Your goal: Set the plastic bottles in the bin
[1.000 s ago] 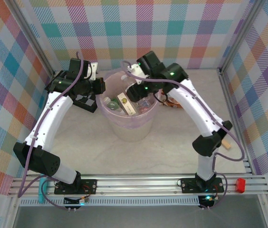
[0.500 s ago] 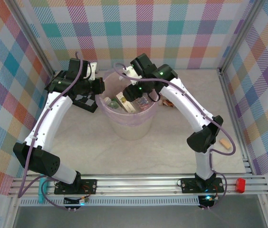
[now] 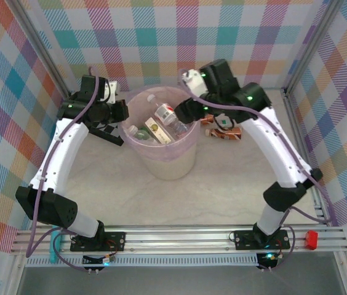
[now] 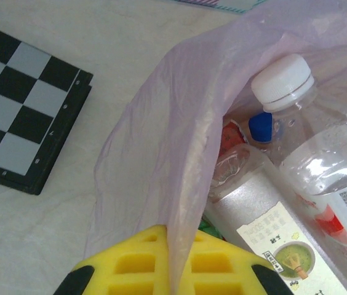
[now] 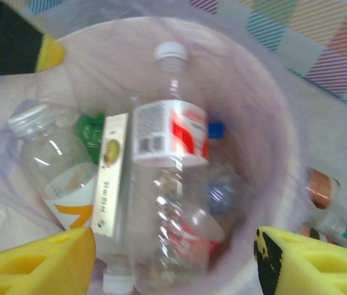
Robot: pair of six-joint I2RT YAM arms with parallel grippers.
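Release: right gripper [image 5: 173,261], jaws now spread and empty, has risen from bin [image 5: 272,123]; red-labelled bottle [image 5: 170,132] lies directly below it; left gripper [image 4: 173,270] stays clenched on bag [image 4: 155,153] rim; outside bottles [image 5: 324,190] remain

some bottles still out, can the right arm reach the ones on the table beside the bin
Probably yes: the right gripper hangs open over the bin, and those bottles lie just to its right with nothing between.
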